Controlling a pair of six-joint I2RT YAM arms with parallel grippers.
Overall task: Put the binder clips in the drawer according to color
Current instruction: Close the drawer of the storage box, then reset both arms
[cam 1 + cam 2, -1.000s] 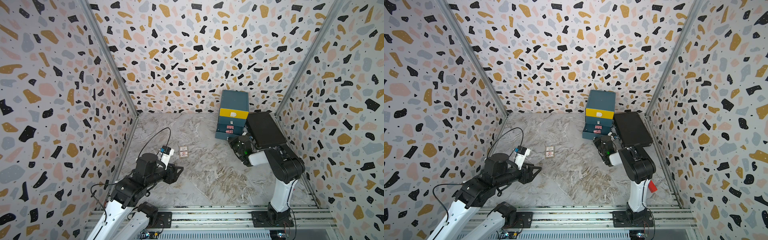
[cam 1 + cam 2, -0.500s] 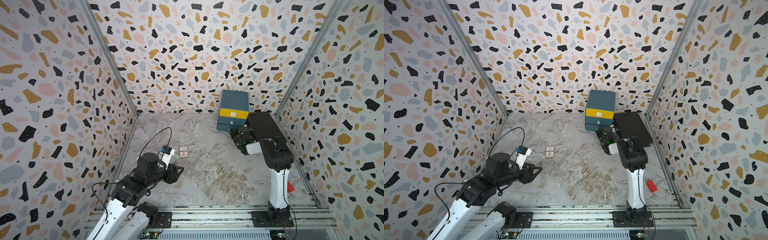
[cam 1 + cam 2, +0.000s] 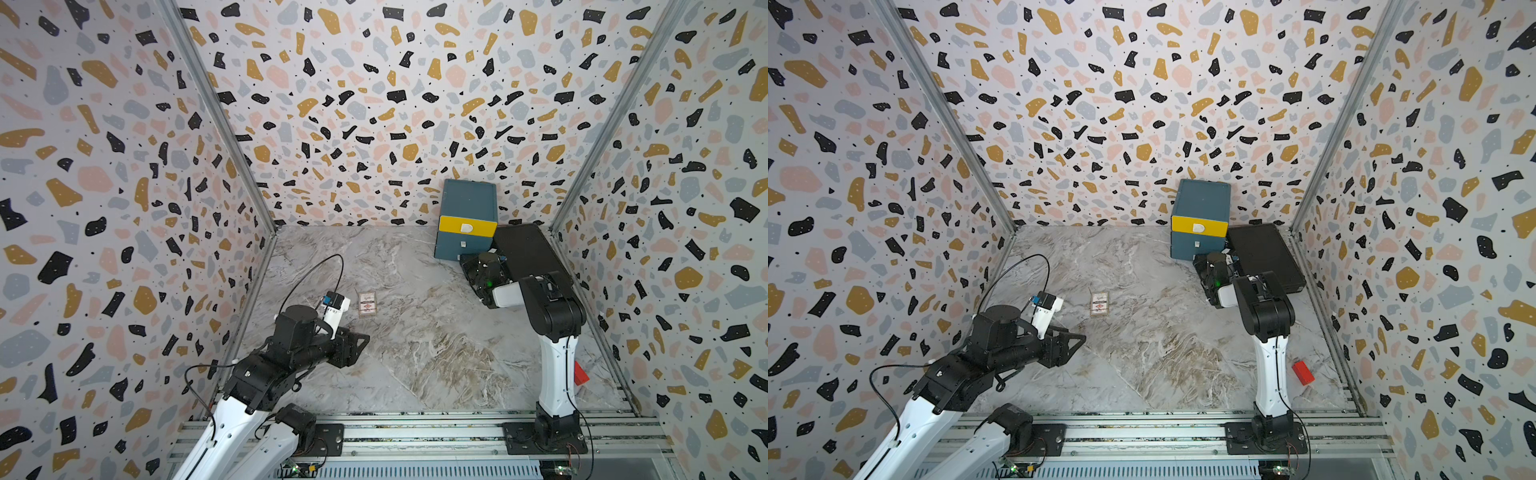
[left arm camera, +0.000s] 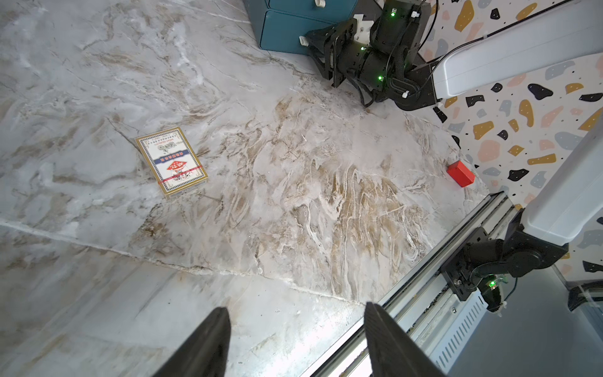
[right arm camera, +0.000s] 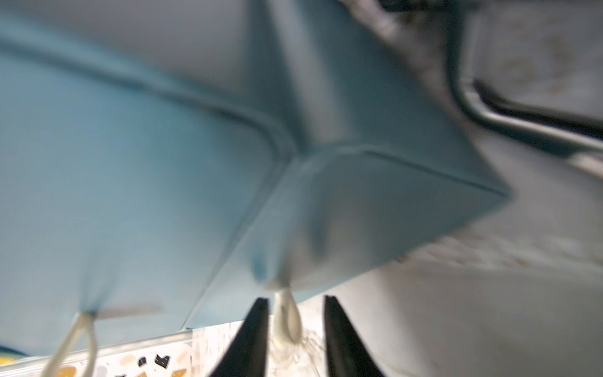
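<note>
I count one drawer cabinet [image 3: 468, 203], a small boxy teal unit standing at the back of the counter [image 3: 415, 332], against the speckled wall and just beside one flat black case [image 3: 525, 253]. Across the views it shows three stacked fronts. One yellow front [image 3: 1200, 226] is on top and two teal fronts [image 4: 293, 26] are below, each with a small white tab handle. As far as I can see, all three sit flush.

My right gripper [image 5: 295, 298] is down low at the bottom teal front. Its two black tapered fingers [image 5: 251, 336] stand apart on either side of the looped bottom tab [image 5: 287, 321], with a gap showing on each side, so it is released, not pinching. That wrist view is blurred, but the second tab [image 5: 81, 339] on the front above is also visible.

My left gripper [image 4: 296, 306] hovers over the marble-patterned counter on the left, towards the front rail. Its two dark fingers are spread wide with nothing between them.

One printed card box [image 4: 171, 161], flat and rectangular with a gold border and a red band, lies mid-counter, well apart from the cabinet. One small glossy red block [image 4: 460, 173] rests near the right wall, close to the right arm's upright link.
</note>
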